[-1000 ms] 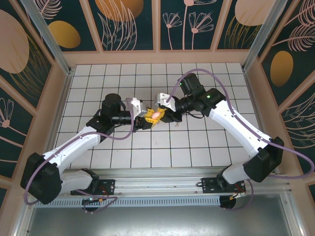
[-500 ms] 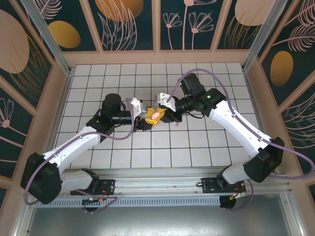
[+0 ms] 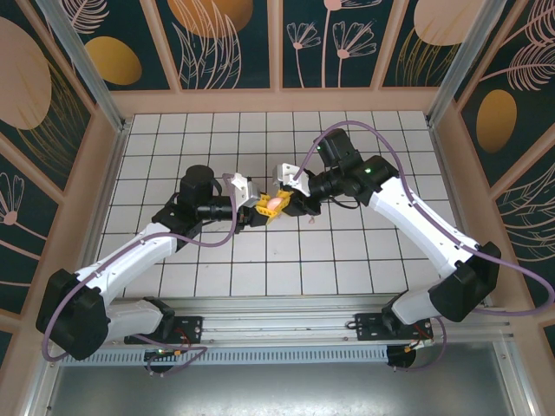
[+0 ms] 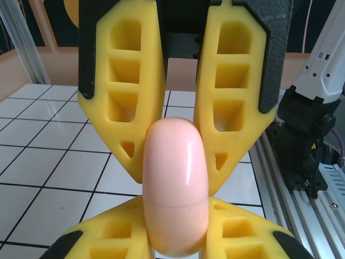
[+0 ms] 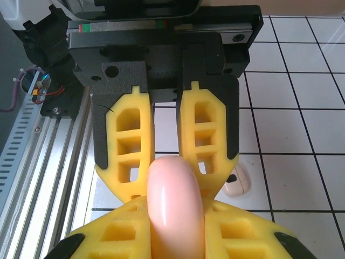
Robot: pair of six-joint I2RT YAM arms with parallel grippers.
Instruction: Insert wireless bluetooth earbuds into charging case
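Both arms meet mid-table over the white tiled table (image 3: 347, 251). The charging case (image 3: 272, 203) is held off the surface between them, one end in each gripper. Left gripper (image 3: 259, 208): yellow fingers (image 4: 108, 237) pressed on either side of the case's near end, clamped. Right gripper (image 3: 284, 199): same at the other end, fingers (image 5: 242, 232) tight against the case. The grippers face each other tip to tip, fingertips nearly touching. Left wrist view shows the case as a smooth pink oblong with a thin seam across it and no gap at the seam. One earbud (image 5: 237, 181) lies loose on a tile just beside the grippers, touching nothing but the table.
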